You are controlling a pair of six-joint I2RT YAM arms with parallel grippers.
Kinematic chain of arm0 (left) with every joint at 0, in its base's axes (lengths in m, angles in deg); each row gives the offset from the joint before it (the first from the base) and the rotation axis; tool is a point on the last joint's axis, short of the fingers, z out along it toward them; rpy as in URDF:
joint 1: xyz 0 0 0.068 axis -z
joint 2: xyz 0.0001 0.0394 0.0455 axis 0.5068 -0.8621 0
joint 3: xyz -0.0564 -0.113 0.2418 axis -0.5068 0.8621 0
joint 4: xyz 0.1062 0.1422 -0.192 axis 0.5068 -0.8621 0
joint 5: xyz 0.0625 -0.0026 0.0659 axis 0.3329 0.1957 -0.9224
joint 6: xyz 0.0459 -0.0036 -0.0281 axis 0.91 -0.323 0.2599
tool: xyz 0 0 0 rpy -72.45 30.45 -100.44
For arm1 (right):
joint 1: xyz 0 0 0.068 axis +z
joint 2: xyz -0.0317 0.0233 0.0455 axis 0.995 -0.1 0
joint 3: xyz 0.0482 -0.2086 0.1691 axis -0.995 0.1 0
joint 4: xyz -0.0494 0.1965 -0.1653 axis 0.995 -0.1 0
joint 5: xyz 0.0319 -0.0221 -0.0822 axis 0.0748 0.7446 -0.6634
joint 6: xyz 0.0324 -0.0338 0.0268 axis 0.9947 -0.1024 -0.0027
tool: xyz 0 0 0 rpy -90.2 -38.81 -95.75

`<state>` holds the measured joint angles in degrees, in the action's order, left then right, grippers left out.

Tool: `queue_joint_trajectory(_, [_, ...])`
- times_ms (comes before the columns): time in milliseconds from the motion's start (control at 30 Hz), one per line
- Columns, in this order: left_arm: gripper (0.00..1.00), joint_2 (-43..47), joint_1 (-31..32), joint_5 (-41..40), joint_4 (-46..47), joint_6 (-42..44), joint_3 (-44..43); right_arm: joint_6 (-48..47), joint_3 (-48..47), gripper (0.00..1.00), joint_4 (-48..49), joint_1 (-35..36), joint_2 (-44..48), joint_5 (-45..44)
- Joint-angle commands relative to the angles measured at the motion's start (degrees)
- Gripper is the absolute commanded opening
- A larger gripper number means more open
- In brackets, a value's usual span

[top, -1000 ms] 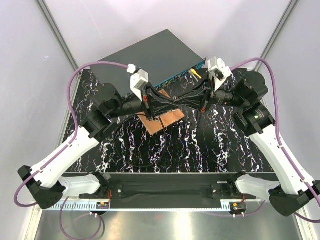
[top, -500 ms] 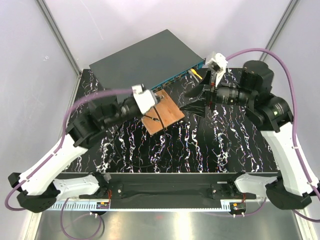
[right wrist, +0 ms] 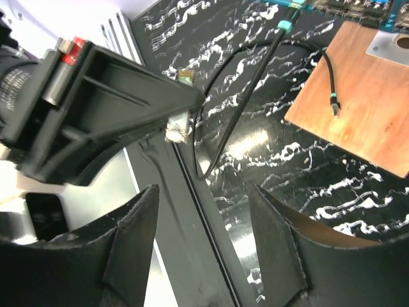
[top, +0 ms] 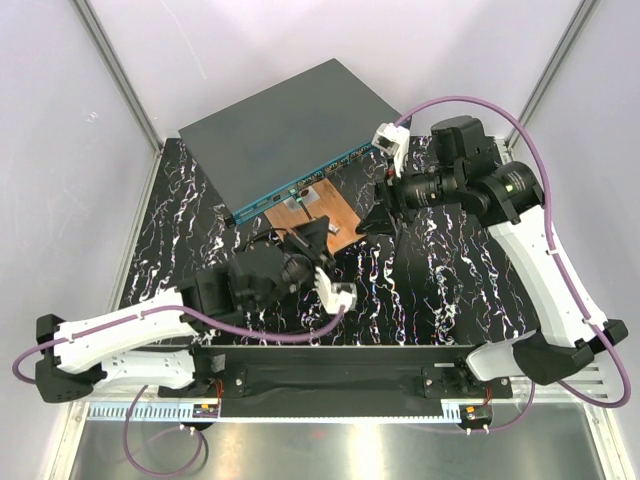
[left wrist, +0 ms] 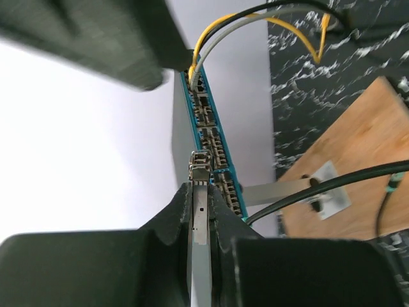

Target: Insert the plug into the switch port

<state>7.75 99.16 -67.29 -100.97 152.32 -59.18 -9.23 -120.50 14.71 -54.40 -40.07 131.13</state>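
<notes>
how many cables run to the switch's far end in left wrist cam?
3: yellow cable, grey cable, black cable, bunched at the top end of the port row on the switch. Others may be hidden.

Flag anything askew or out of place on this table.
The switch lies skewed to the table edges, corner-on to the arms. A brown board sits close in front of its ports, with a loose black cable end lying on it. Nothing looks spilled or broken.

The claw (left wrist: 199,192) pinches the plug (left wrist: 200,167), pointed at the switch (left wrist: 208,121) ports.
</notes>
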Motion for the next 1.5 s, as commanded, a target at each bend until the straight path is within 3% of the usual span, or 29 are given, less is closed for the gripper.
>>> queue_joint_trajectory(0, [0.00, 1.0, 2.9, -7.0, 10.8, 13.4, 3.1, -4.3, -3.7, 0.64, -4.6, 2.3, 0.6, -1.9])
queue_joint_trajectory(300, [0.00, -2.1, 6.5, -10.8, 13.7, 18.2, 3.0, -9.3, -0.4, 0.70, -3.4, 11.9, 2.7, -15.1])
queue_joint_trajectory(500, [0.00, -3.4, 7.7, -11.3, 13.7, 19.5, 2.6, -9.9, -1.1, 0.67, -1.5, 13.3, 1.3, -20.3])
queue_joint_trajectory(867, [0.00, -3.2, 8.7, -11.1, 14.1, 19.6, 2.2, -10.6, -2.1, 0.61, 0.2, 15.0, -0.6, -20.8])
queue_joint_trajectory(1000, [0.00, -3.4, 9.0, -11.1, 14.5, 19.4, 2.3, -10.4, -3.4, 0.53, 0.4, 15.4, -1.7, -20.2])
queue_joint_trajectory(1100, [0.00, -3.4, 9.2, -11.3, 14.7, 18.7, 2.0, -10.7, -3.6, 0.39, 0.5, 15.6, -2.0, -20.6])
queue_joint_trajectory(1133, [0.00, -3.3, 9.2, -11.3, 14.6, 18.5, 2.0, -10.7, -3.4, 0.31, 0.7, 15.6, -2.0, -20.7])
queue_joint_trajectory(1167, [0.00, -3.1, 9.2, -11.4, 14.6, 18.3, 2.1, -10.7, -3.3, 0.11, 1.0, 15.7, -1.7, -20.8])
queue_joint_trajectory(1200, [0.02, -3.1, 9.3, -11.5, 14.2, 18.0, 2.1, -10.7, -3.1, 0.01, 1.4, 15.6, -1.6, -21.1])
queue_joint_trajectory(1233, [0.12, -2.9, 9.2, -11.6, 13.8, 16.7, 1.7, -10.6, -2.8, 0.00, 1.6, 15.7, -1.4, -21.4])
queue_joint_trajectory(1267, [0.16, -2.7, 9.2, -11.6, 13.3, 15.9, 1.5, -10.5, -2.6, 0.00, 1.9, 15.7, -0.9, -22.1])
queue_joint_trajectory(1333, [0.35, -2.3, 9.1, -11.5, 10.5, 13.8, 0.5, -10.6, -1.8, 0.00, 2.2, 15.6, -0.2, -22.8])
queue_joint_trajectory(1433, [0.52, -1.5, 8.0, -11.9, 5.6, 8.7, -1.2, -11.9, -0.6, 0.00, 2.0, 15.6, 1.4, -23.3])
queue_joint_trajectory(1467, [0.54, -0.6, 7.8, -11.9, 5.3, 8.4, -0.5, -12.4, -0.1, 0.00, 1.9, 15.5, 2.5, -22.8])
